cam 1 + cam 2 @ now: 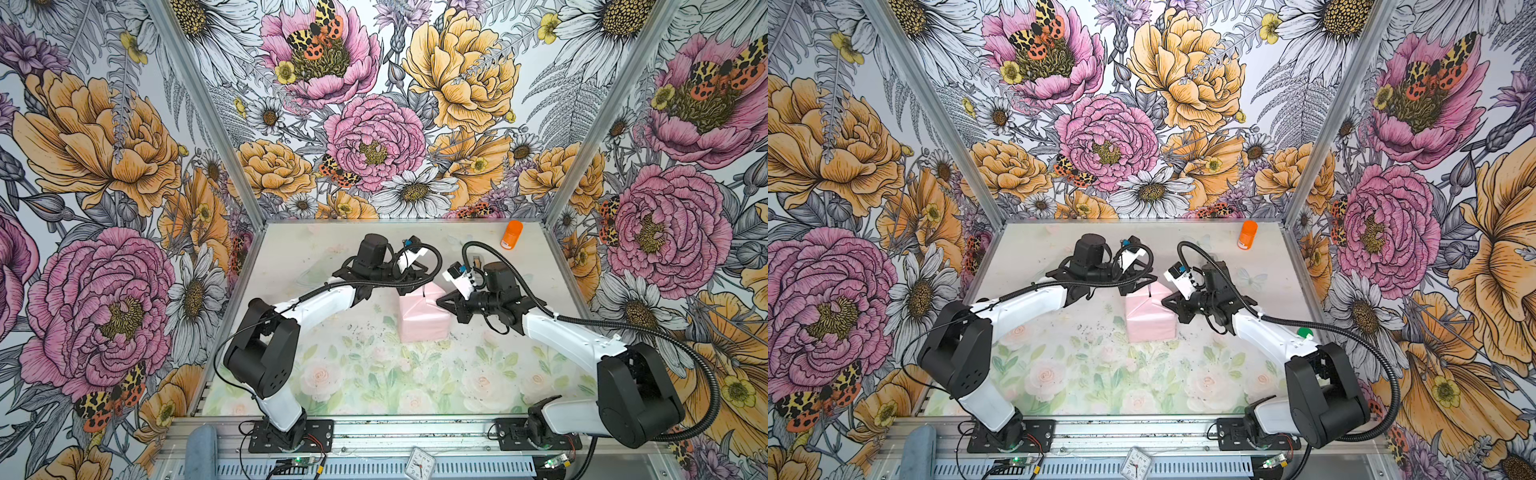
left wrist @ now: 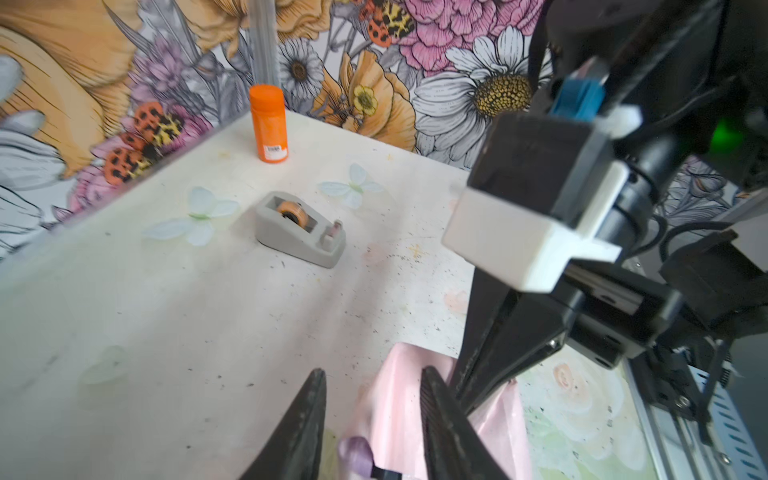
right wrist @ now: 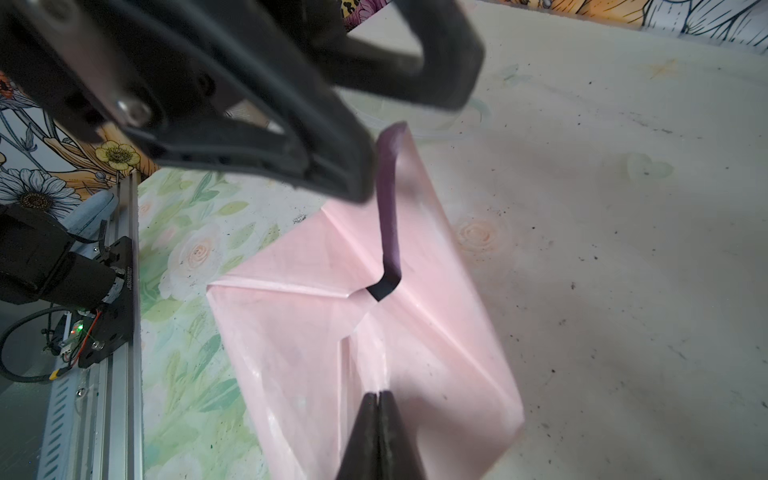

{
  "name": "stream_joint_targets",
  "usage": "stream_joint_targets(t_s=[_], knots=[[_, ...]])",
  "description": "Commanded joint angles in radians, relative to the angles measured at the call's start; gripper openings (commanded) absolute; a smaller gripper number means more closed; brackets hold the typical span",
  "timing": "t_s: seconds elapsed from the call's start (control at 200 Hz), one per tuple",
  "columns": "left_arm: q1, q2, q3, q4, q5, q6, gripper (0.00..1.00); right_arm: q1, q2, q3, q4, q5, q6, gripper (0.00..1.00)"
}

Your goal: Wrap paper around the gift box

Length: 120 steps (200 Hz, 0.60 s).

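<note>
The paper [image 1: 422,324] [image 1: 1148,320], pale pink side out, is folded round the gift box mid-table. Only a dark navy sliver of the gift box [image 3: 383,289] shows at a gap on top. A lilac strip of the paper's other face [image 3: 388,187] curls up from that gap. My left gripper [image 2: 372,374] [image 1: 417,279] is open at the package's far left top corner, with the lilac curl and pink paper [image 2: 399,399] between its fingers, untouched. My right gripper [image 3: 378,392] [image 1: 440,301] is shut, its tips resting on a paper fold [image 3: 361,353] on top of the package.
An orange bottle [image 1: 512,235] [image 2: 269,124] stands at the back right corner. A grey tape dispenser [image 2: 301,226] sits behind the package. A small clock [image 1: 419,463] lies on the front rail. Floral walls close in three sides.
</note>
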Motion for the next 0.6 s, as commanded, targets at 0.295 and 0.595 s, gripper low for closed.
stream_joint_targets(t_s=[0.295, 0.595], knots=[[0.091, 0.105, 0.037, 0.020, -0.218, -0.151, 0.44, 0.012, -0.002, -0.016, -0.023, 0.015, 0.012, 0.06], [0.079, 0.210, 0.086, -0.014, -0.032, -0.122, 0.39, 0.013, 0.009, -0.014, -0.027, 0.019, 0.014, 0.06]])
